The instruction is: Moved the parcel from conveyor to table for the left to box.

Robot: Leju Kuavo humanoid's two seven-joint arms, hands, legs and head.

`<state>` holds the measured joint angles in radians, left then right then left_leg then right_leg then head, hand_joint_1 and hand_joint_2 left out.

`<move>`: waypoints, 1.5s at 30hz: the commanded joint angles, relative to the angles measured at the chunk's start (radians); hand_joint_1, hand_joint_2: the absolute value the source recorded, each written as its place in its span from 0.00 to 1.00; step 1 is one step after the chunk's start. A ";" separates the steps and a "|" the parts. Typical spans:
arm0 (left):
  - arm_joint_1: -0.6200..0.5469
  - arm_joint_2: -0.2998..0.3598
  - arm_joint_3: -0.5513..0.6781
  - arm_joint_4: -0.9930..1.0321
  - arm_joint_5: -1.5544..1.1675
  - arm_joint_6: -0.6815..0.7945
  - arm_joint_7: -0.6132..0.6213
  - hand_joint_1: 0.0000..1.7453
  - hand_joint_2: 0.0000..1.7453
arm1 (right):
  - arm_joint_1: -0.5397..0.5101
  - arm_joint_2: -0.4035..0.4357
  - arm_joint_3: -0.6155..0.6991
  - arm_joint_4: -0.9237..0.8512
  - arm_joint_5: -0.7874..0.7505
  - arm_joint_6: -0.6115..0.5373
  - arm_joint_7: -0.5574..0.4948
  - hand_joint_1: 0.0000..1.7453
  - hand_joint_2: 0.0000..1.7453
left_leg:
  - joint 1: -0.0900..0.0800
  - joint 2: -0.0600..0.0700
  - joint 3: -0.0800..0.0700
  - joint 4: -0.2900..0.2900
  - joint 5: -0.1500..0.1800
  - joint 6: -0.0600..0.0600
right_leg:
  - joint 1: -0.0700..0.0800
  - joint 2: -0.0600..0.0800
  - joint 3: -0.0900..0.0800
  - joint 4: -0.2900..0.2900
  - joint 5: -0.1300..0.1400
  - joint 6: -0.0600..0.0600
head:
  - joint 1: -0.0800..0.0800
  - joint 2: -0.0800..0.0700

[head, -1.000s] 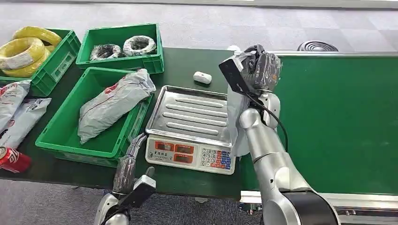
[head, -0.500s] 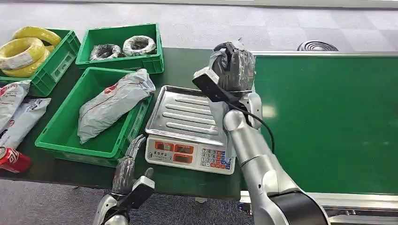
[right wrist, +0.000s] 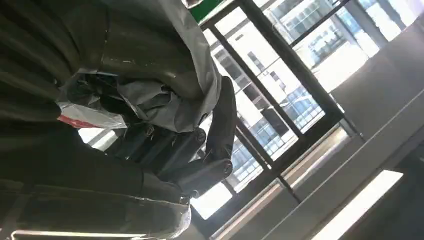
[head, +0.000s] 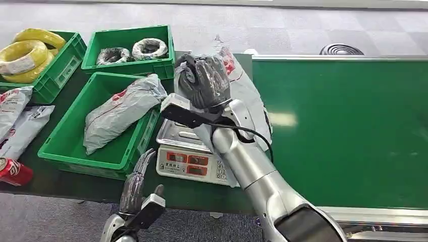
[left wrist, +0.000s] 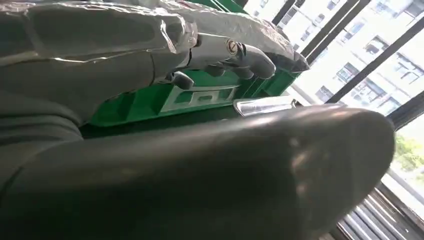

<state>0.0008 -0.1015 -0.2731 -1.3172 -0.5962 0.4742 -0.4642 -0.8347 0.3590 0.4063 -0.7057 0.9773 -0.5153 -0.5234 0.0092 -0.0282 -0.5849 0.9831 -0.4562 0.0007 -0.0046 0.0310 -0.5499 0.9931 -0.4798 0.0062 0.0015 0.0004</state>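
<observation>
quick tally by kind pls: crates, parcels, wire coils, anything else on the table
Green crates: 3
Grey parcels: 4, one held by the right hand at, one in the near crate, two at the table's left edge
Wire coils: 5, three yellow, one white, one dark
Scale: 1
Red can: 1
Total: 14

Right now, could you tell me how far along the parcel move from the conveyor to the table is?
Partly done. The grey parcel is off the conveyor belt: the right hand holds it in the air above the weighing scale. It has not yet been set down on the table. The left hand waits low at the table's near edge, holding nothing, so boxing into the green crate is left.
</observation>
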 commanded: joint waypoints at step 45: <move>0.043 0.000 0.027 -0.021 -0.054 -0.001 0.033 0.00 0.00 | 0.330 -0.174 0.202 -0.385 -0.090 -0.032 0.035 0.00 1.00 | 0.000 0.001 0.001 -0.001 0.000 0.000 | 0.000 -0.004 0.002 -0.002 0.000 0.000 | 0.000 0.000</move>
<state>0.0729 -0.1076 -0.2556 -1.3974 -0.6535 0.4734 -0.4307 -0.4775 0.2209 0.6104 -1.0983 0.8846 -0.5547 -0.4948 0.0093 -0.0282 -0.5849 0.9831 -0.4564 0.0005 -0.0046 0.0309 -0.5502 0.9927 -0.4801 0.0062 0.0015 0.0004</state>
